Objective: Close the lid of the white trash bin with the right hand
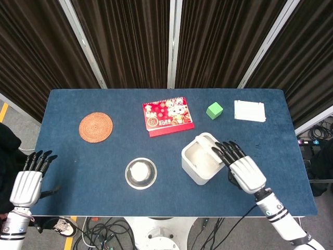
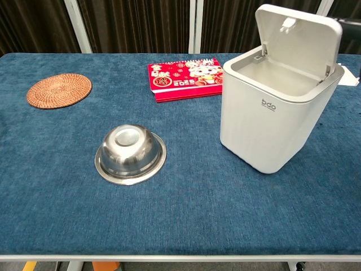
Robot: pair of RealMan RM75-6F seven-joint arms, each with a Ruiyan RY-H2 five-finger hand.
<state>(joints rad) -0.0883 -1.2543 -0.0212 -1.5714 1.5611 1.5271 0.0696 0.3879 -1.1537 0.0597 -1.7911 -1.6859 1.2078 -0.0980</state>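
The white trash bin (image 1: 197, 161) (image 2: 265, 124) stands at the table's front right. Its lid (image 2: 296, 42) is raised and stands nearly upright over the back rim, tipped a little over the opening. In the head view my right hand (image 1: 242, 171) is just right of the bin, fingers (image 1: 227, 151) spread and resting against the outer face of the lid. The chest view shows only a bit of that hand, at the right edge. My left hand (image 1: 28, 179) hangs off the table's front left edge with fingers apart and nothing in it.
A steel bowl (image 1: 140, 173) (image 2: 130, 152) sits left of the bin. A red calendar (image 1: 167, 117) (image 2: 183, 76), a green cube (image 1: 214, 110) and a white pad (image 1: 250, 111) lie behind it. A woven coaster (image 1: 95, 126) (image 2: 59, 89) lies at the far left.
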